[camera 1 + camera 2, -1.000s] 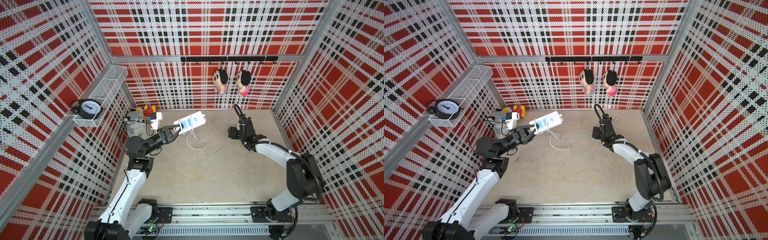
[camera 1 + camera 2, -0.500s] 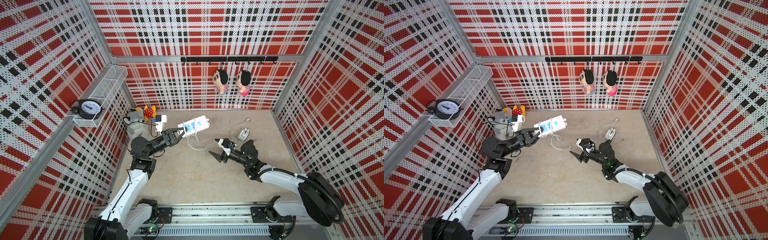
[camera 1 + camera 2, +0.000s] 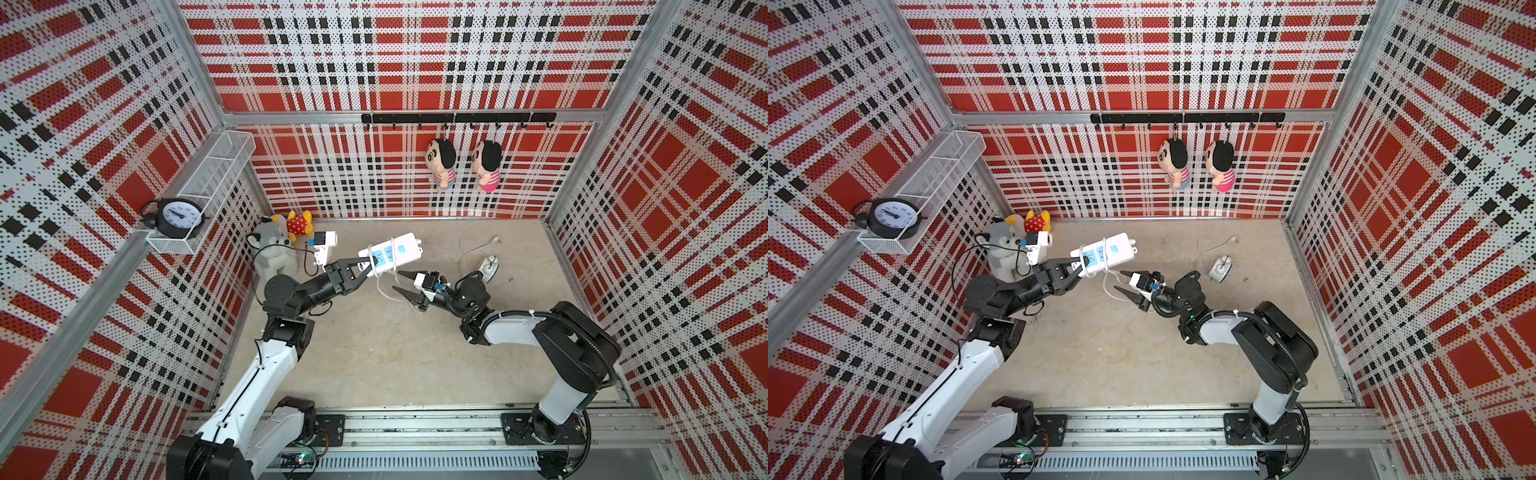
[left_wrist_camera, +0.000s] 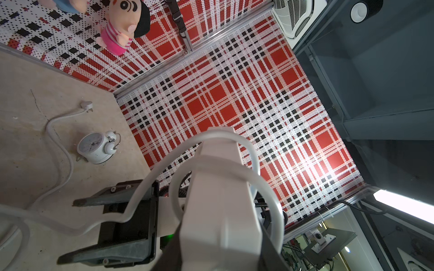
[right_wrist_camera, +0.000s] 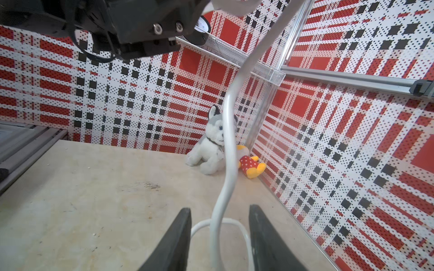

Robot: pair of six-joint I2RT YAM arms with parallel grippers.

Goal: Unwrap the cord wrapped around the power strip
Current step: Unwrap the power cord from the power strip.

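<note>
Left fingers point(image 3: 351, 262) are clamped on the left end of the white rectangular plastic power strip point(image 3: 392, 252) with blue socket panels. The strip is held up off the beige desk point(image 3: 374, 357), left of centre and toward the far side. Its long axis runs mostly left-right, with the free end pointing right and slightly far. The socket face is up in both top views.

Long thin white cord point(image 3: 380, 286): two turns around the strip. It then drops to the desk, curls and trails right to its small white plug point(image 3: 496, 240). The plug lies far right, just beyond a small round white alarm clock point(image 3: 488, 266).

Right fingers point(image 3: 405, 294) are apart and point left, tips at the hanging cord, just near-side of the strip. The top views can't settle whether they straddle the cord.

Left wrist view:
- Shows only the plain white back of the power strip point(image 4: 218, 187); the sockets are hidden.
- Both turns of cord point(image 4: 234, 138) stand off the body, slack.
- The cord crosses between the spread right fingers point(image 4: 101, 199).

Right wrist view:
- The cord point(image 5: 225, 164) runs between the right fingers point(image 5: 175, 241) with a clear gap on each side and no visible contact.
- The strip is almost out of frame.
- A grey-white husky plush point(image 5: 211, 150) and a yellow plush in red dotted cloth point(image 5: 251, 165) sit in the far-left corner.
</note>
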